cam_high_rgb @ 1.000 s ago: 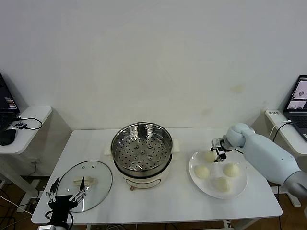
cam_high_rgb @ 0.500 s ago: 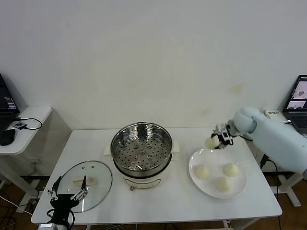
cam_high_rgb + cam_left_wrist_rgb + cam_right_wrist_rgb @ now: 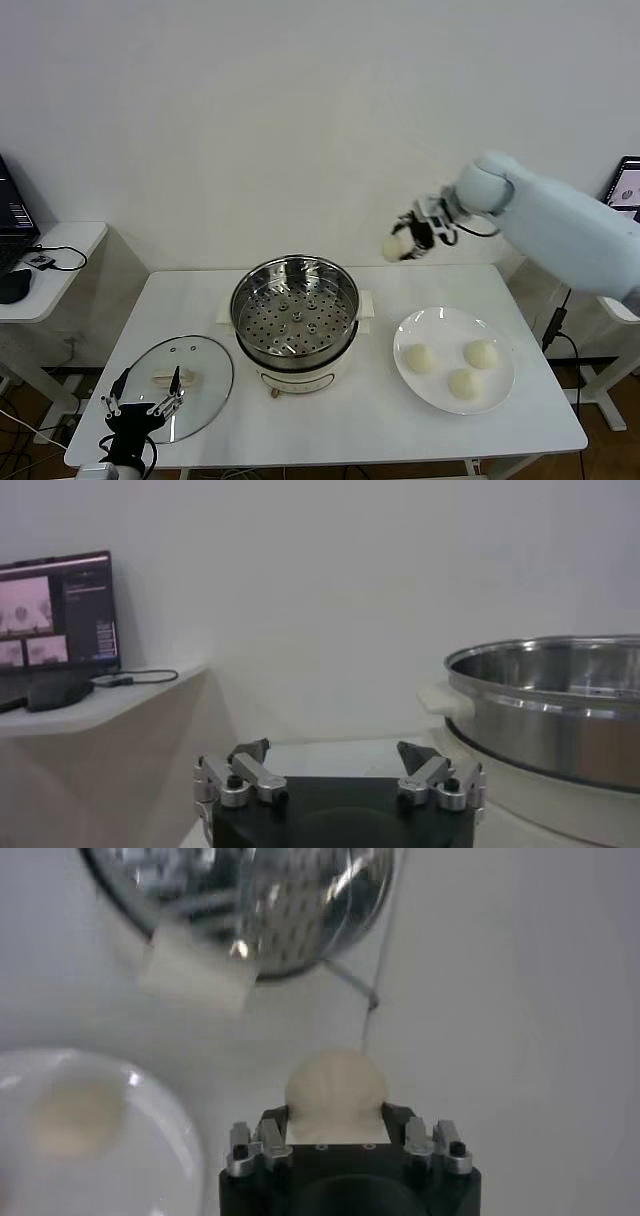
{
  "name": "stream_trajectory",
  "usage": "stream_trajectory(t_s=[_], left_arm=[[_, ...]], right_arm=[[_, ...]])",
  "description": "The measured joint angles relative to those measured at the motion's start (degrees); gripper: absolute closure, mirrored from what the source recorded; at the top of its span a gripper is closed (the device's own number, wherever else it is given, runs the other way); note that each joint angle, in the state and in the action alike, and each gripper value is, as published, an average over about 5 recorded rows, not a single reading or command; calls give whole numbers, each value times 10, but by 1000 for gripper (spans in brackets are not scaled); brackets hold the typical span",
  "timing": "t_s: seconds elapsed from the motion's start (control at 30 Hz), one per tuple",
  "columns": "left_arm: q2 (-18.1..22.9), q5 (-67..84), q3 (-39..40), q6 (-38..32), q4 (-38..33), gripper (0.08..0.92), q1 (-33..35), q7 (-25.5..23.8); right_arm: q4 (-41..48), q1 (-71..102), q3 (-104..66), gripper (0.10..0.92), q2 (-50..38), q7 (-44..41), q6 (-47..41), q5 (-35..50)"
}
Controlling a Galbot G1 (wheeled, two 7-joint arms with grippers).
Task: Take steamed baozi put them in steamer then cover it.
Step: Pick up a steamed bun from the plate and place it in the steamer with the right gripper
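Right claw (image 3: 405, 240) is clamping one steamed baozi (image 3: 392, 247) in mid-air, right of centre in the head view, above and to the right of the steamer (image 3: 296, 318), with open air all round it. Left claw (image 3: 140, 403) is hanging at the lower left of the head view with its fingers spread wide and nothing between them, just over the near edge of the cover (image 3: 178, 385).

White worktop (image 3: 340, 425) is filling the lower half of the head view; its front edge is running along the bottom and its right corner is sitting at lower right. Bare surface is lying in front of the steamer and between the steamer and the white plate (image 3: 455, 325). The steamer is sitting centre frame with its perforated tray showing and nothing in it. The cover is lying flat at lower left, close beside the steamer. The plate at lower right is carrying three more buns (image 3: 420, 358), set apart from each other.

In the left wrist view the steamer's wall (image 3: 560, 705) is being cut off by the frame edge. In the right wrist view the claw's body (image 3: 350, 1173) is hiding the lower part of the held bun (image 3: 336, 1088). A laptop screen (image 3: 55, 610) on a side shelf is showing pictures and writing too small to read.
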State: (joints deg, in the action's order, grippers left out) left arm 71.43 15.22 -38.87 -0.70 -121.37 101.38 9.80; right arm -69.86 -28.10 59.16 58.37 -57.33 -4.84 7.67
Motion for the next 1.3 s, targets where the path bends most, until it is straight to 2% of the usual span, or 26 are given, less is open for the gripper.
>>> stream_trajectory(t_s=[0.3, 0.67, 1.17, 1.3], left_arm=[[3, -2, 2, -6, 1, 177, 5, 1], [8, -3, 2, -13, 3, 177, 7, 2], [8, -2, 3, -13, 5, 177, -3, 2], [8, -2, 3, -12, 5, 177, -4, 1]], right_arm=[[29, -14, 63, 423, 96, 23, 49, 1], [92, 11, 107, 418, 182, 51, 149, -87], [176, 47, 106, 416, 233, 82, 258, -208], [188, 52, 103, 373, 236, 88, 274, -222]])
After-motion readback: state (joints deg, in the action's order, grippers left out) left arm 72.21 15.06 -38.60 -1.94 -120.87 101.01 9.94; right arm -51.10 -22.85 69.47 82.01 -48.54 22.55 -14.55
